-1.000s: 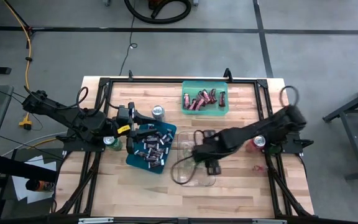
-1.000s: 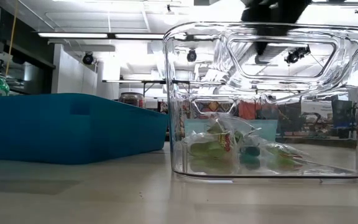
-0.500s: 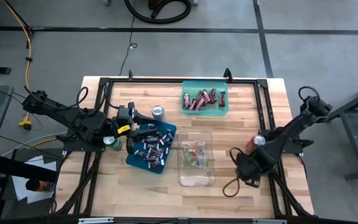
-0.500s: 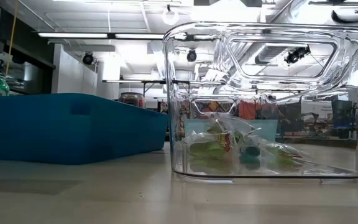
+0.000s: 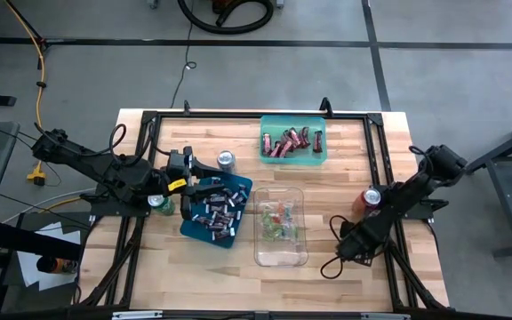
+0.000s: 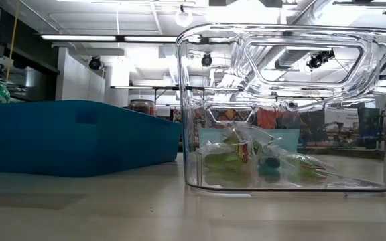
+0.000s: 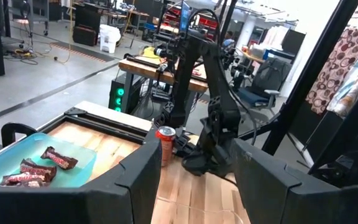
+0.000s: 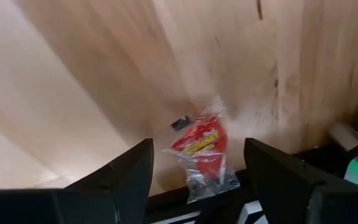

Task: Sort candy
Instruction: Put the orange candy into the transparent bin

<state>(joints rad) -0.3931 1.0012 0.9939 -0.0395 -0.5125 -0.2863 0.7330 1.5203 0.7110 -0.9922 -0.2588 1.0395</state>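
Right gripper (image 5: 352, 246) low in the lower right of the high view, fingers spread, empty, over a red-printed wrapped candy (image 8: 202, 146) on bare wood beside the table frame. Best to centre both fingers on the wrapper, drop straight, then close. Left gripper (image 5: 188, 188) waits spread over the blue bin (image 5: 241, 183) left of centre.

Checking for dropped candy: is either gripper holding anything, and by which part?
Nothing is held. The right gripper stands open above a red wrapper on the table; the left gripper is open too.
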